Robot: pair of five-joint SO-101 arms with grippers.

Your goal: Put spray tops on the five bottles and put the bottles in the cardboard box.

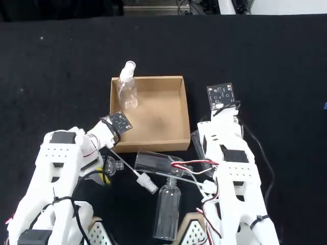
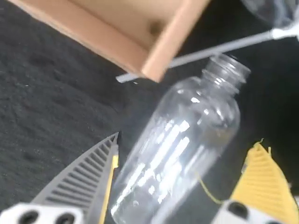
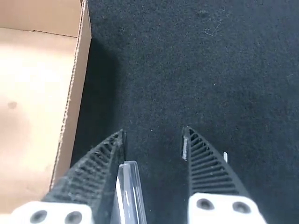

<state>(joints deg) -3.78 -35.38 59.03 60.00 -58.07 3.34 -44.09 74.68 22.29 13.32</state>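
Note:
A clear bottle with a white spray top [image 1: 126,88] leans in the far left corner of the cardboard box [image 1: 176,109]. My left gripper [image 2: 185,141] is open, its grey and yellow fingers on either side of an uncapped clear bottle [image 2: 187,135] lying just off the box's near left corner [image 2: 156,44]; from above that bottle [image 1: 111,166] is at the gripper [image 1: 106,169]. A loose spray top [image 1: 146,182] with its long tube lies in front of the box. My right gripper [image 3: 153,133] stands open over black table beside the box's right wall [image 3: 74,102].
Two more uncapped clear bottles lie in front of the box, one [image 1: 156,162] sideways along its near wall, one [image 1: 167,206] between the arm bases. A clear edge [image 3: 127,191] shows by my right gripper's finger. Black table stretches far and right.

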